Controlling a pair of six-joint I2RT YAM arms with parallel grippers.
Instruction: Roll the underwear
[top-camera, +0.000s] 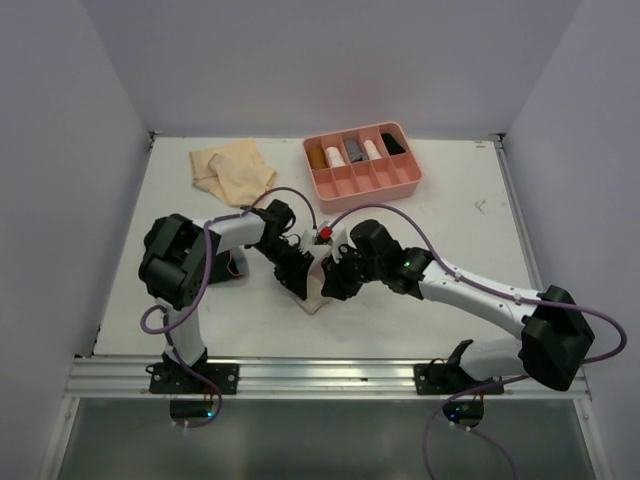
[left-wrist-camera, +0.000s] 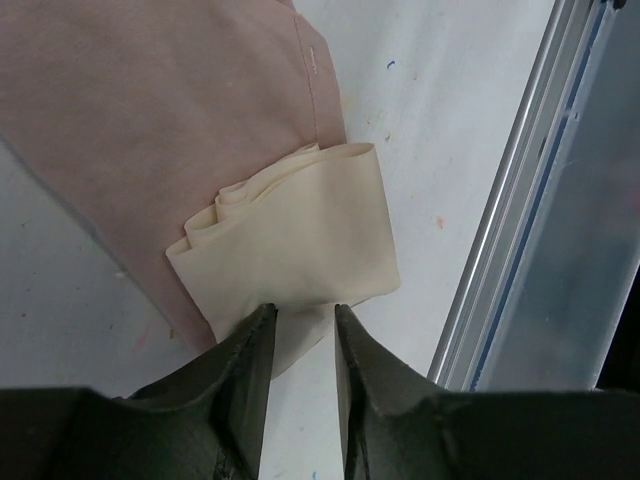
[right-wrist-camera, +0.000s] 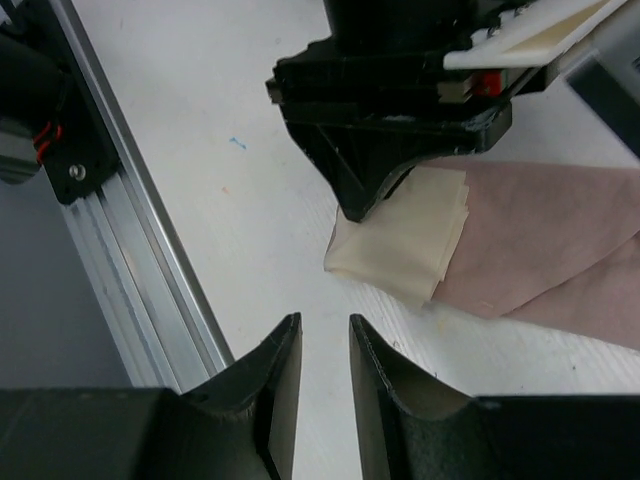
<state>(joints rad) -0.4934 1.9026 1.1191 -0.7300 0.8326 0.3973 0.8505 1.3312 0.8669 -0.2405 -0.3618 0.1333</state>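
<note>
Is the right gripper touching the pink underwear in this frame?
Apart. The right wrist view shows a strip of bare white table between the right gripper and the near cream edge of the pink underwear.

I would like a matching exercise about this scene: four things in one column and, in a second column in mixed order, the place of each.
Things:
1. pink underwear
2. tan underwear
3. pink tray
4. right gripper

Places:
a. far left part of the table, alone
b. over bare table, nothing between its fingers
c. far side of the table, with rolled pieces in its compartments
d. at the tips of the left gripper, cream end folded

Pairs: 1-d, 2-a, 3-c, 4-b
</note>
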